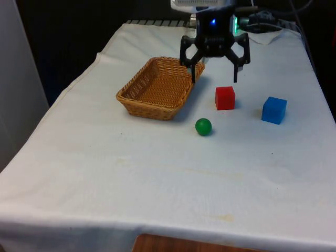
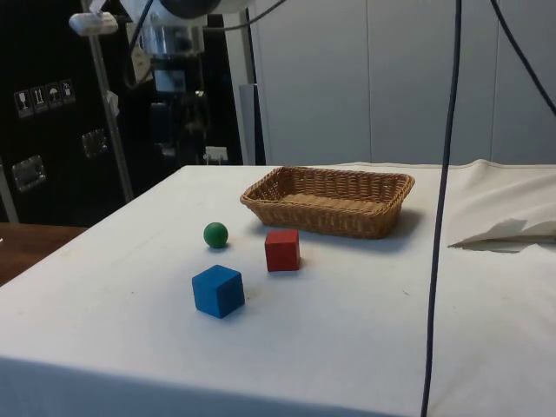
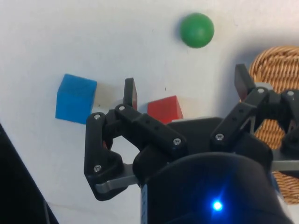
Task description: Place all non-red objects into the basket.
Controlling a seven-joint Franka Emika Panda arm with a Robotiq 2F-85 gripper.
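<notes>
Front view count: 1 basket (image 1: 137, 93), 1 red cube (image 1: 225, 98), 1 blue cube (image 1: 274, 110), 1 green ball (image 1: 203, 126), all 3 on the cloth outside it. My gripper (image 1: 214, 73) hangs spread wide w/ nothing in it, above the cloth by the green ball. Side view adds a black cable (image 2: 443, 208).

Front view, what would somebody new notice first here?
Probably the black gripper, open, hanging above the cloth in front of the red cube. Next the wicker basket, empty, towards the front view's left. Then the blue cube at the front view's right and the green ball nearest the camera.
</notes>
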